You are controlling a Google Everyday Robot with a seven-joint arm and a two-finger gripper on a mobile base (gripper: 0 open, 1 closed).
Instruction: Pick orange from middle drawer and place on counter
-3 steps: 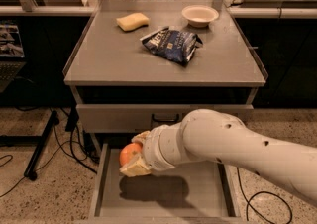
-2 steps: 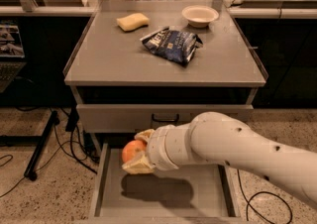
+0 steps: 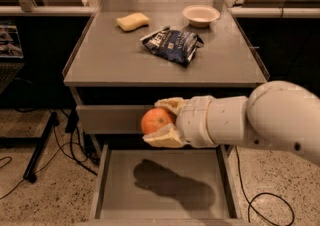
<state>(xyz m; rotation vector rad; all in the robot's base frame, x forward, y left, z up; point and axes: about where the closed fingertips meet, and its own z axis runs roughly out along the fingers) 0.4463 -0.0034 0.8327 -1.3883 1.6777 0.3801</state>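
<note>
We see the gripper (image 3: 159, 122) closed around the orange (image 3: 155, 120), with one finger over the top and one under it. The orange hangs in the air above the open middle drawer (image 3: 102, 180), right in front of the shut drawer front (image 3: 105, 119). It is lower than the counter (image 3: 115, 57), at about 6 o'clock from the counter's middle. We think the orange must go up and over the front edge next. Here is what could go wrong. If the gripper pushes toward 12 o'clock too soon, the orange could bump the counter's edge. The round, smooth fruit could then pop out and drop into the drawer or onto the floor. The big white arm (image 3: 265, 120) comes in from 3 o'clock and could knock the counter's right corner. The chip bag (image 3: 170, 45) lies at 12 o'clock from the orange, the sponge (image 3: 133, 21) at 11 o'clock and the bowl (image 3: 201, 15) at 1 o'clock — so the bare near strip looks safest. Even there, the orange could roll if it is let go too high.
</note>
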